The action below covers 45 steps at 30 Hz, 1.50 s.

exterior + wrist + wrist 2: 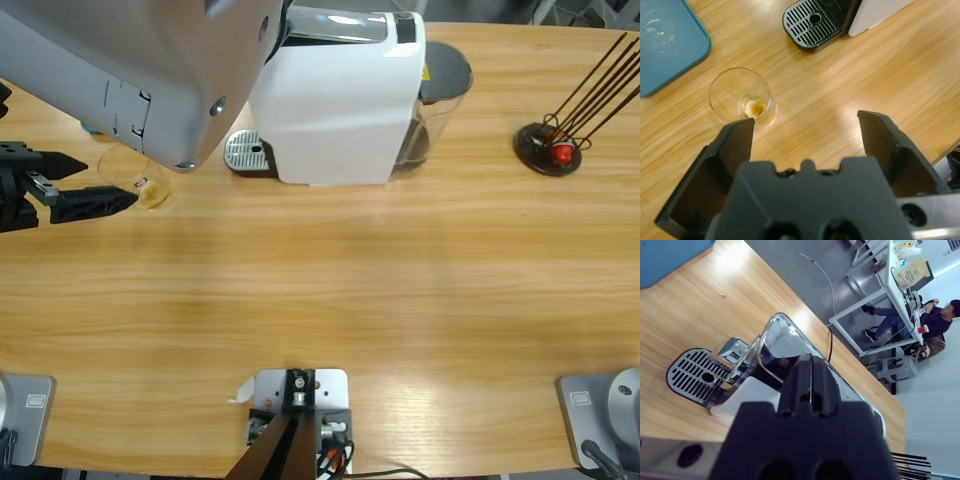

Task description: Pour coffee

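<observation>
Coffee (756, 107) amounts to a small brown pool at the bottom of a clear glass tumbler (741, 96), which stands on the wooden table (320, 300) to the front left of the white coffee machine (338, 100). That machine is the largest thing on the table; its perforated drip tray (248, 152) juts out toward the tumbler, and a grey water tank (440, 95) sits on its far side. A large silver arm (140, 70) crosses above the machine's left end. Well to the right of the machine stands a dark round holder with thin sticks (549, 148). A blue tray (670, 42) lies beyond the tumbler from the machine, empty. The left gripper (807, 131) hovers just beside the tumbler with its jaws spread wide, touching nothing. The right gripper (811, 385) hangs above the machine's chrome top (785, 345), its jaws pressed together and empty.
</observation>
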Available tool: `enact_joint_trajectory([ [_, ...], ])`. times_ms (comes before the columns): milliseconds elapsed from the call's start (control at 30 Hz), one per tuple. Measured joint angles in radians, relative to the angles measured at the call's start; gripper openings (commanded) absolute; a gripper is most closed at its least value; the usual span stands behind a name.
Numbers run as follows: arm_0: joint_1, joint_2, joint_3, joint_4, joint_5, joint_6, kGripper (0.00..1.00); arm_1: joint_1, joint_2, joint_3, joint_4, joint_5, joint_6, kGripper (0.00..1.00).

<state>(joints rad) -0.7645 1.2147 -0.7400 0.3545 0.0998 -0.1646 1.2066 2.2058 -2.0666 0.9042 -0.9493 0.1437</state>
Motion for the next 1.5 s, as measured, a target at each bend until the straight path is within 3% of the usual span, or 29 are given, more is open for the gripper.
enact_joint_trajectory([
  [267, 0.0, 0.0, 0.0, 0.006, 0.0, 0.0, 0.895, -0.004, 0.006, 0.011, -0.001, 0.053, 0.03, 0.0],
  [733, -0.001, 0.012, 0.0, 0.007, 0.0, 0.0, 0.89, -0.002, 0.013, 0.011, -0.006, 0.053, 0.04, 0.0],
  [800, -0.001, 0.012, 0.0, 0.007, 0.0, 0.0, 0.89, -0.004, 0.011, 0.011, -0.006, 0.053, 0.04, 0.135],
  [900, -0.001, 0.012, 0.0, 0.007, 0.0, 0.0, 0.891, -0.013, 0.007, 0.008, 0.003, 0.054, 0.04, 0.511],
  [1033, -0.001, 0.012, 0.0, 0.007, 0.0, 0.0, 0.89, -0.068, -0.009, -0.011, 0.043, 0.091, 0.04, 0.918],
  [1067, -0.001, 0.012, 0.0, 0.007, 0.0, 0.0, 0.89, -0.083, -0.011, -0.019, 0.059, 0.095, 0.04, 0.961],
  [1300, -0.001, 0.012, 0.0, 0.007, 0.0, 0.0, 0.89, -0.155, -0.016, -0.08, 0.183, 0.102, 0.04, 1.0],
  [1500, -0.001, 0.012, 0.0, 0.007, 0.0, 0.0, 0.89, -0.201, -0.108, -0.076, 0.292, 0.206, 0.046, 0.986],
])
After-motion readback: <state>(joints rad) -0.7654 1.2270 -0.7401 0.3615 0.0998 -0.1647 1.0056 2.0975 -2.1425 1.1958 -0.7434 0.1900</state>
